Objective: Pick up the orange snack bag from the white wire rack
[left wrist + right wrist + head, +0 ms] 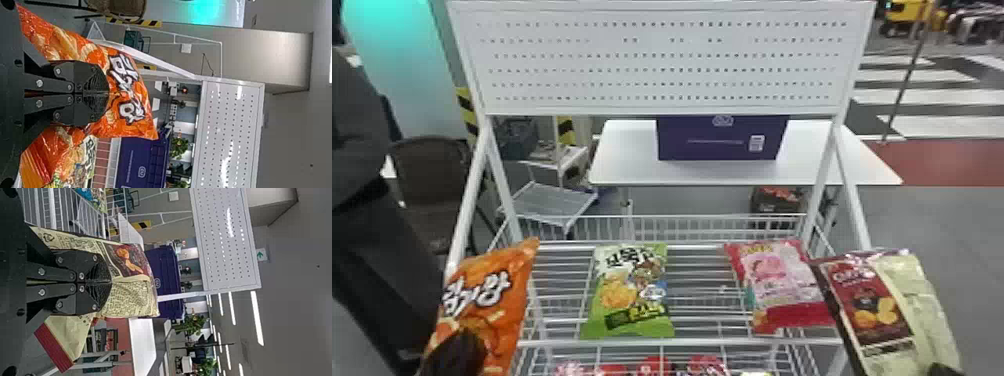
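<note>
In the head view, the left gripper (457,352) is at the lower left of the frame, clenched on the orange snack bag (484,295). In the left wrist view, its two black fingers (92,80) are brought together with the bag pinched at their tips. The bag is at the lower left of the head view, tilted, its top corner in front of the white wire rack (592,342).

The right gripper (943,370) shows at the lower right edge of the head view. It grasps a cream and dark red chip bag (877,310); the right wrist view has its fingers (94,268) pressed together on that bag.

On the rack, a green snack bag (632,292) lies at the lower centre, and a pink bag (777,285) lies right of it, close by the chip bag. A purple box (719,140) stands on a white table (627,160) at the upper centre.
</note>
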{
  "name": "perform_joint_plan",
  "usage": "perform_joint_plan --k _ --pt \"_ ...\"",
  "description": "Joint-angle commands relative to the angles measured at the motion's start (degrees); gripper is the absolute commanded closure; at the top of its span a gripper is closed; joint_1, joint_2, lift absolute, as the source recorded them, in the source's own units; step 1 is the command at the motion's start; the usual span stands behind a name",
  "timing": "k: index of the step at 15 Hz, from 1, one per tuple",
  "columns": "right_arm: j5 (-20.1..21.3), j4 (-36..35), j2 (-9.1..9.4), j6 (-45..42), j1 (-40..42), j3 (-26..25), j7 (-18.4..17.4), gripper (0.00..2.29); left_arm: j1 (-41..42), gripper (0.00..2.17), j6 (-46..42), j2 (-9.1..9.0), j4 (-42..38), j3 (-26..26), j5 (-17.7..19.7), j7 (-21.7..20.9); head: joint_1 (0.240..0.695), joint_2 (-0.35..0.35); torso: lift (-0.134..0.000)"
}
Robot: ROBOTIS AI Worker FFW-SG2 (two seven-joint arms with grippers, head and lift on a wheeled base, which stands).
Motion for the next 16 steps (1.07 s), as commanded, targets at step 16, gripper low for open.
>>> perform_joint_plan --k 16 --pt "0.00 0.09 -0.26 0.00 -0.53 0.41 0.00 2.26 0.88 2.15 0.62 0.07 -0.67 0.20 -0.25 -0.79 0.499 0.000 0.000"
